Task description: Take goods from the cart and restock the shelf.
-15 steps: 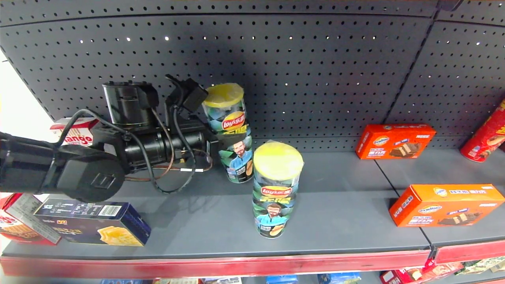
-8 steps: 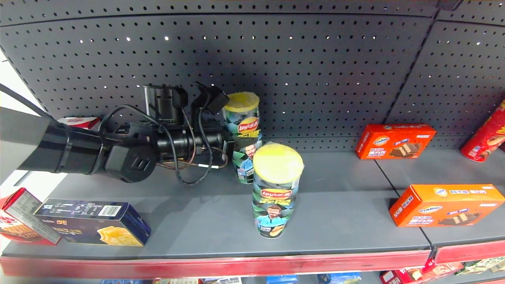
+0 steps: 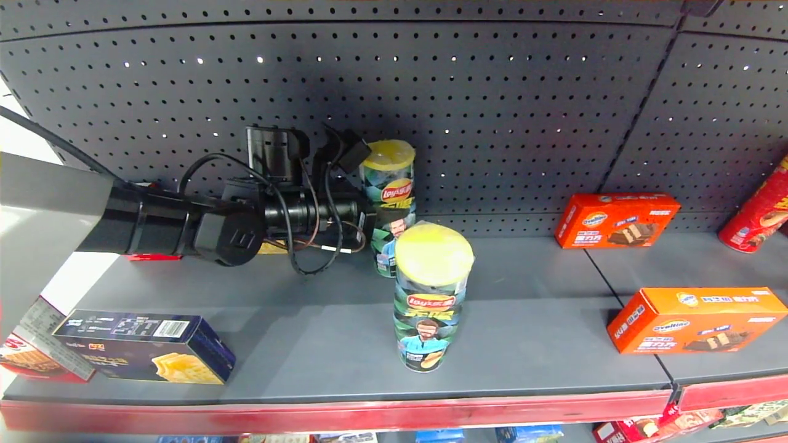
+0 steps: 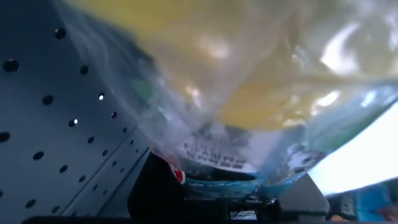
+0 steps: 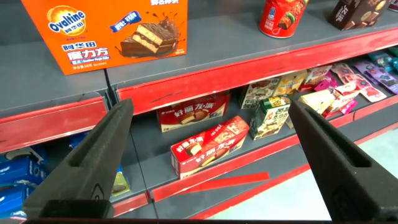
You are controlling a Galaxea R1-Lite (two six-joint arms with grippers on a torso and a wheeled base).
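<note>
The left gripper [image 3: 383,223] comes in from the left side and is closed around the middle of the held can [image 3: 390,184], a chips tube with a yellow lid. This can stands upright, close to the perforated back wall [image 3: 492,123] of the shelf [image 3: 542,332]. Its bottom seems to be at the level of the shelf board, but the front can [image 3: 431,295] hides part of it, so I cannot tell if it touches. The front can is of the same kind (same yellow lid and green print). It stands upright just in front of the held one and a little to the right.

In the left wrist view, the yellow lid [image 4: 249,74] under clear wrapping is very near to the camera.

The right gripper [image 5: 211,107] has its two dark fingers [image 5: 93,162] spread wide, with nothing between them. It is before the lower shelves.

On the right part of the shelf lie two orange boxes [image 3: 617,219], one behind the other. A red can [image 3: 760,212] stands at the far right edge. At the front left lies a dark blue box [image 3: 148,347].
</note>
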